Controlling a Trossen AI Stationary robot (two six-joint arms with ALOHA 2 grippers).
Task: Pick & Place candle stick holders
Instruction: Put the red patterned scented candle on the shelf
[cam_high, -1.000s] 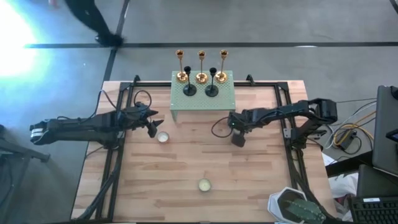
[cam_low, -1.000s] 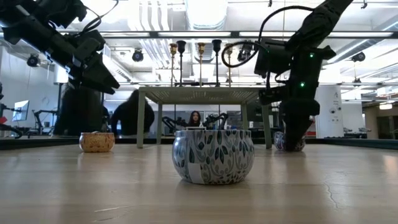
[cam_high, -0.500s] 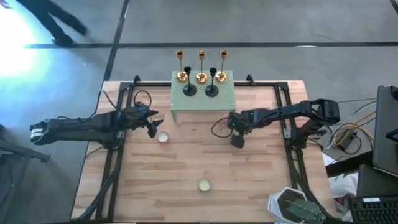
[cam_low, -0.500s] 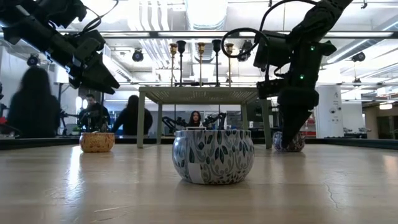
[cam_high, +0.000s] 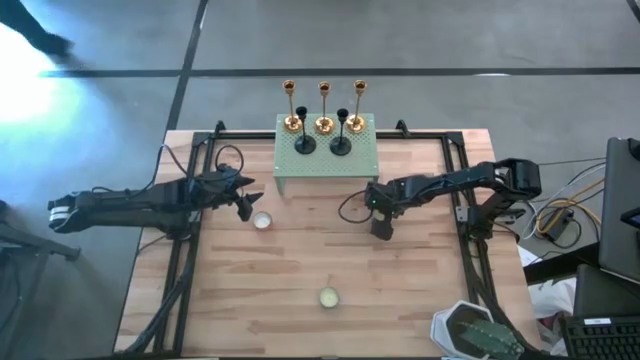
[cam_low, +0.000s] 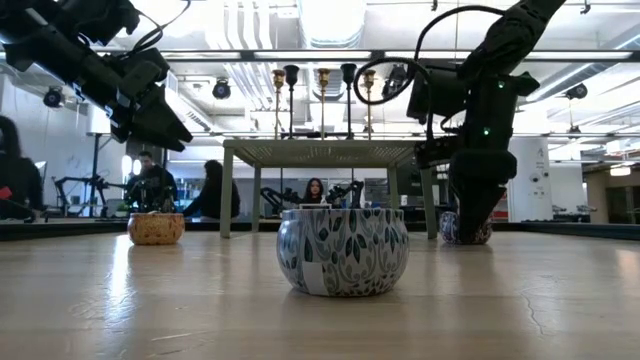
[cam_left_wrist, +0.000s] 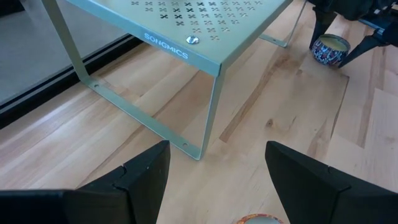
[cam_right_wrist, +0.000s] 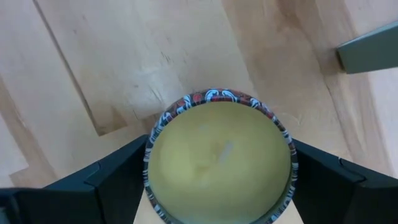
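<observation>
Up at the top centre of the high view, 5 candle stick holders stand on a pale green perforated metal stand: 3 shiny gold holders in a back row and 2 shorter matte black holders in front, each with a slim stem and round base. No hand touches them. The stand's top is punched with small crosses and rests on thin legs on the pale wooden plank counter.

To the right of centre, the right hand points straight down over a round patterned candle tin. Its wrist view shows the tin's smooth yellowish wax and decorated rim sitting between the 2 dark fingers, which are spread wide on either side; whether they touch the tin cannot be told.

At the left, the left hand hovers above the counter just beside a small pale candle, its fingers parted and holding nothing.

Lower centre, a round tin with a blue leaf pattern sits alone. In the low view, people show in the room behind.
</observation>
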